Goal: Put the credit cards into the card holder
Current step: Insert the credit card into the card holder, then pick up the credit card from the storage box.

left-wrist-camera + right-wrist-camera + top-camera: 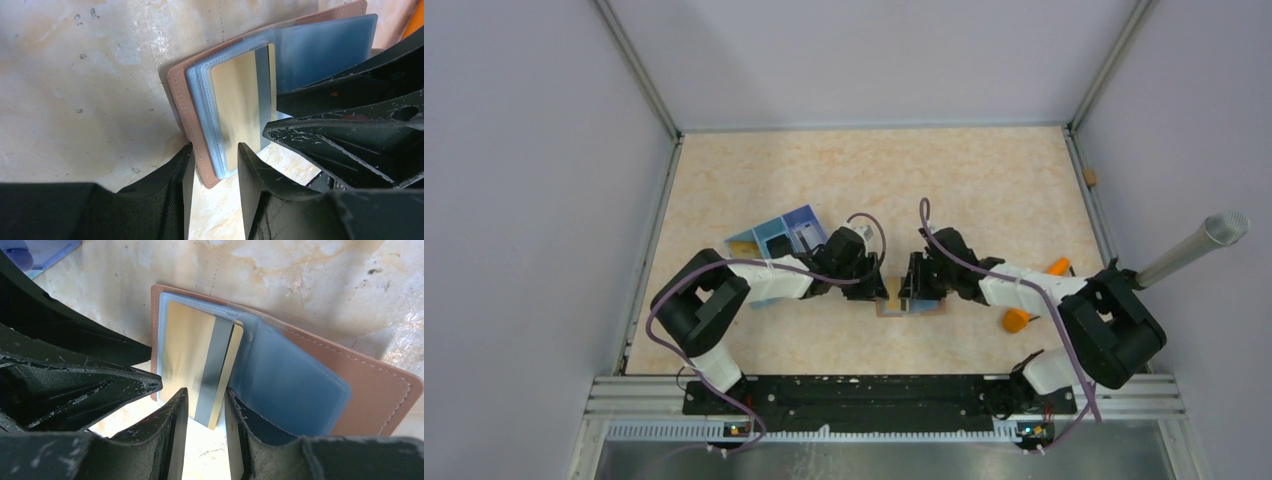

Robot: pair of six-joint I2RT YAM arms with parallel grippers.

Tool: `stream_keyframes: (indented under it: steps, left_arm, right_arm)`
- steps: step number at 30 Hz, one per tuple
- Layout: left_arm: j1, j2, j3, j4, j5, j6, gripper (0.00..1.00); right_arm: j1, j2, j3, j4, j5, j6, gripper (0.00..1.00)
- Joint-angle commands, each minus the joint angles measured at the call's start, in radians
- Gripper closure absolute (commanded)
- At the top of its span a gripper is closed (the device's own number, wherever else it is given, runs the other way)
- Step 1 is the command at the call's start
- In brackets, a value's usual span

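Both arms reach inward over the marbled bench (984, 180), the left gripper (877, 285) and right gripper (911, 285) facing each other at the brown card holder (914, 312). A blue compartment box (776, 240) sits behind the left arm; an orange carrot-shaped object (1016, 320) lies beside the right arm.

A blue divided box (776, 240) is sitting on the marbled beige table (964, 180), partly hidden, to the left of centre. Two orange pieces are lying at the right: one (1058, 266) nearer the back, one (1015, 321) nearer the front. A grey microphone (1199, 245) is poking in from the right wall.
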Motion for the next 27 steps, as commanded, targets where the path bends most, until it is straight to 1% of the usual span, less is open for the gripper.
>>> stream_keyframes:
  steps: [1, 4, 6, 8, 12, 17, 20, 22, 23, 24, 27]
  left_arm:
    - [-0.01, 0.009, -0.016, 0.046, 0.014, -0.009, 0.59]
    - [-0.01, -0.014, -0.011, 0.024, -0.001, 0.001, 0.58]
    - [-0.011, -0.045, 0.0, -0.013, -0.02, 0.018, 0.54]
    - [-0.011, -0.085, 0.015, -0.067, -0.039, 0.037, 0.46]
    - [-0.01, -0.168, 0.057, -0.194, -0.086, 0.087, 0.29]
    - [-0.004, -0.271, 0.117, -0.382, -0.186, 0.14, 0.2]
    - [0.023, -0.352, 0.157, -0.488, -0.245, 0.181, 0.1]
    - [0.079, -0.41, 0.177, -0.573, -0.309, 0.209, 0.04]
    - [0.128, -0.437, 0.184, -0.611, -0.321, 0.223, 0.02]
    - [0.184, -0.473, 0.185, -0.647, -0.328, 0.238, 0.01]
    - [0.398, -0.547, 0.17, -0.718, -0.324, 0.287, 0.01]
  right_arm:
    - [0.036, 0.008, 0.062, 0.029, -0.005, 0.025, 0.68]
    - [0.037, -0.003, 0.071, -0.005, 0.026, 0.022, 0.68]
    - [0.037, -0.025, 0.081, -0.048, 0.062, 0.013, 0.68]
    - [0.037, -0.06, 0.09, -0.096, 0.104, 0.006, 0.66]
    - [0.035, -0.158, 0.123, -0.207, 0.191, -0.022, 0.58]
    - [-0.001, -0.271, 0.136, -0.28, 0.231, -0.053, 0.5]
    - [-0.03, -0.323, 0.133, -0.301, 0.23, -0.073, 0.46]
    - [-0.049, -0.348, 0.126, -0.305, 0.223, -0.083, 0.44]
    - [-0.058, -0.358, 0.121, -0.306, 0.219, -0.088, 0.43]
    - [-0.065, -0.369, 0.114, -0.304, 0.214, -0.092, 0.43]
    - [-0.08, -0.395, 0.093, -0.292, 0.197, -0.096, 0.41]
